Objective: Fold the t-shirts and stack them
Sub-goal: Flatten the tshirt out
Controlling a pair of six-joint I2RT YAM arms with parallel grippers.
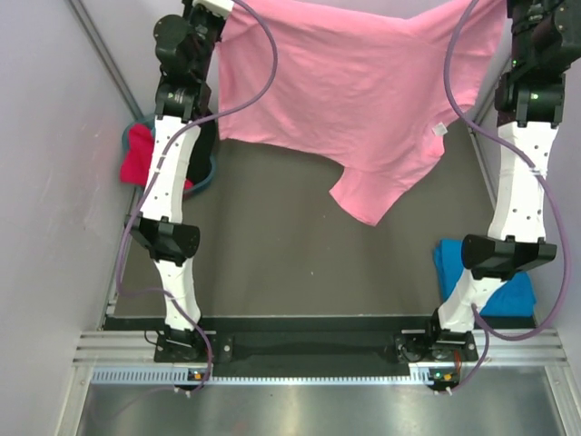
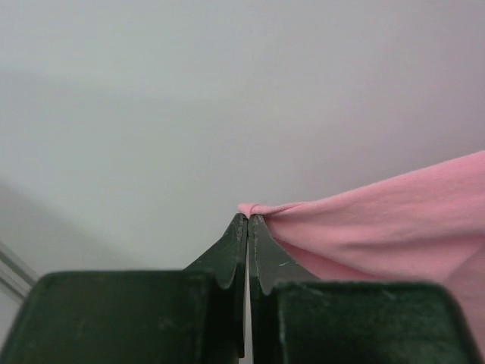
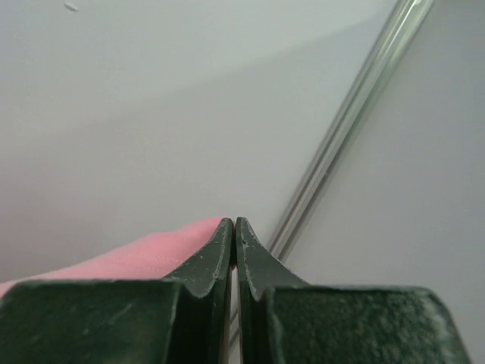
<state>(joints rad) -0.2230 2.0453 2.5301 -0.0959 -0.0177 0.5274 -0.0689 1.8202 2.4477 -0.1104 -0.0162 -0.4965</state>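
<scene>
Hanging over the tabletop, the pink t-shirt is pinched tight at both ends by the left hand and right hand

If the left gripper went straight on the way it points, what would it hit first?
Likely the pale wall; beyond the pink shirt pinched in the left gripper, nothing else shows ahead. Depth is unclear.
</scene>
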